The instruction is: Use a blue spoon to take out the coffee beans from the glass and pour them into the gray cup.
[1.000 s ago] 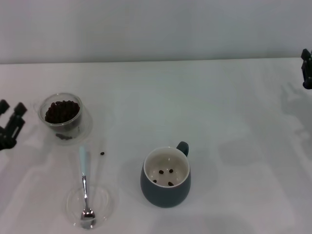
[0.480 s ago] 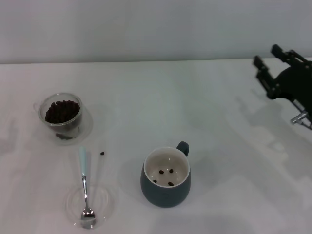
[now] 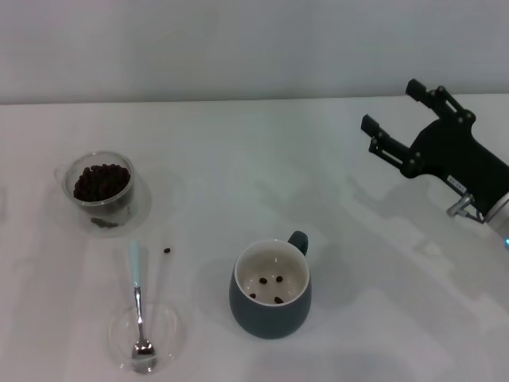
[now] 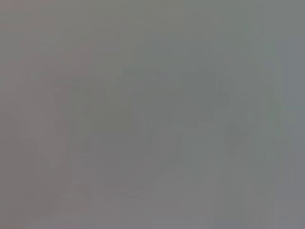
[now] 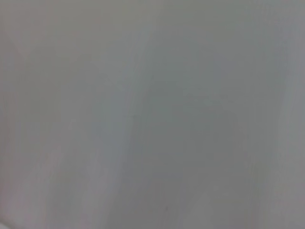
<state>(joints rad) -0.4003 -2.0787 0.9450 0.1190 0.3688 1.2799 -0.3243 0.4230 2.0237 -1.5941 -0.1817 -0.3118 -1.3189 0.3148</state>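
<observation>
In the head view, the blue spoon (image 3: pixel 137 306) lies near the front left, its metal bowl resting in a flat clear saucer (image 3: pixel 171 333) and its pale blue handle pointing away. The glass (image 3: pixel 101 189) stands at the left, full of coffee beans (image 3: pixel 101 181). The gray cup (image 3: pixel 270 290) stands at the front middle with a few beans inside. One loose bean (image 3: pixel 167 251) lies on the table. My right gripper (image 3: pixel 390 107) is open and empty, over the table at the far right. My left gripper is out of view. Both wrist views show only blank grey.
The white table (image 3: pixel 254 167) runs back to a pale wall. A few beans lie at the foot of the glass.
My left gripper has withdrawn off the left edge and out of view. My right arm has come in from the right edge, toward the middle of the table.
</observation>
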